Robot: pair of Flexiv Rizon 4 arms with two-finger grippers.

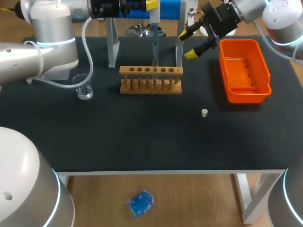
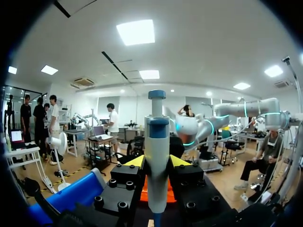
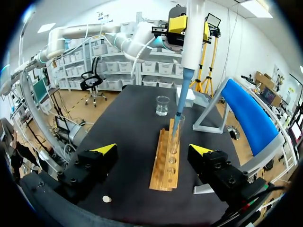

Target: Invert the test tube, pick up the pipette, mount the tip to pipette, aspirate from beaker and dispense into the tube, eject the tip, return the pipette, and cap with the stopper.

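My left gripper (image 1: 152,5) hangs high above the wooden rack (image 1: 150,79), shut on the white and blue pipette (image 2: 156,156), with a yellow tip on each side of its body. The pipette (image 1: 155,33) hangs straight down. Its blue tip (image 3: 182,99) reaches into the mouth of the glass test tube (image 3: 175,137), which stands upright in the rack (image 3: 165,165). The beaker (image 1: 84,88) stands left of the rack. The small white stopper (image 1: 204,112) lies on the mat to the rack's front right. My right gripper (image 1: 188,43) is open and empty, behind and right of the rack.
An orange bin (image 1: 262,64) sits at the right side of the table. A blue-panelled stand on metal legs (image 1: 112,47) rises behind the rack. The black mat (image 1: 142,132) is bare in front of the rack.
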